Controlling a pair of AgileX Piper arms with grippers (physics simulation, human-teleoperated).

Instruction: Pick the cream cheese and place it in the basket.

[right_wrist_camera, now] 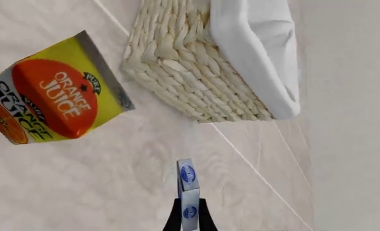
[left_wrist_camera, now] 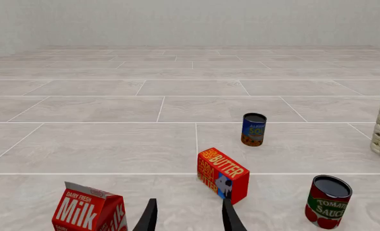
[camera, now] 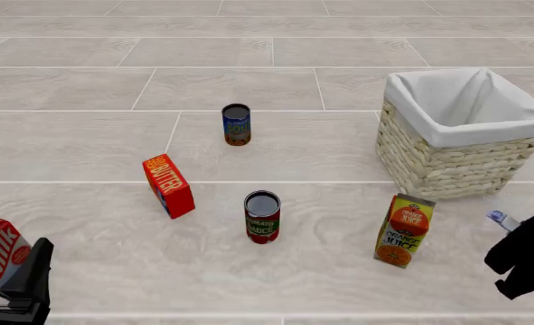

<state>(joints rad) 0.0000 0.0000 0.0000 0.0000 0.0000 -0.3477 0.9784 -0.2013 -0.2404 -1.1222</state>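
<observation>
Transport is the step in hand: the right gripper (right_wrist_camera: 190,219) is clamped on the cream cheese (right_wrist_camera: 188,190), the thin box standing edge-on between its fingers, with the blue oval label visible in the right wrist view. In the front view the box (camera: 499,218) shows only as a small pale corner above the gripper (camera: 512,233), at the near right, just near of the basket (camera: 447,162) and right of the orange juice carton (camera: 404,230).

Procedure, as judged from this layout:
- Lift before travelling far, so the box clears the cloth-lined rim (camera: 402,91) rather than striking the wicker wall.
- Keep the path right of the orange juice carton; it stands close and would tip easily.
- Centre the box over the white lining, then release low inside.

The grip is narrow, on one end of the box, so rotation in the fingers is a risk.

The left gripper (left_wrist_camera: 188,219) hangs with fingers parted, holding nothing, beside the milk carton (left_wrist_camera: 90,211).
</observation>
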